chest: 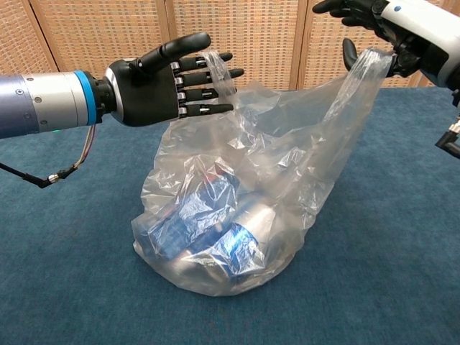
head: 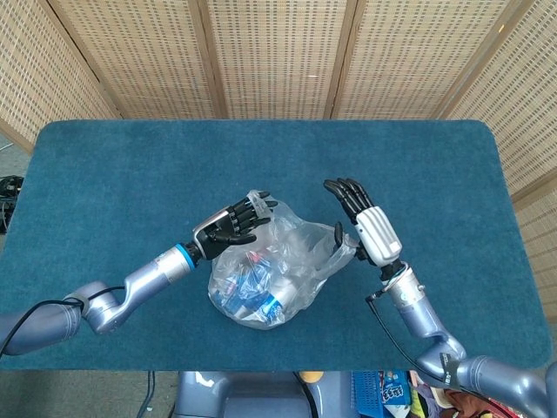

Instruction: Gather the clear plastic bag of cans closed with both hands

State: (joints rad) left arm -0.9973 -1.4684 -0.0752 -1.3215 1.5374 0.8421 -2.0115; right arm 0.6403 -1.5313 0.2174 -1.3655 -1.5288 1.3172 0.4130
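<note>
The left hand (chest: 167, 88) has its fingers (chest: 209, 92) stretched nearly straight and apart, a flap of the clear crinkled plastic bag (chest: 237, 208) threaded between them. The right hand (chest: 388, 30) pinches the bag's other corner between thumb and palm side, its other fingers spread upward. One bag sits mid-counter on the blue carpeted counter (head: 113, 174); the blue and silver cans (chest: 215, 233) inside overlap, their number unclear. The left arm reaches from 8 o'clock, the right from 4 o'clock.
</note>
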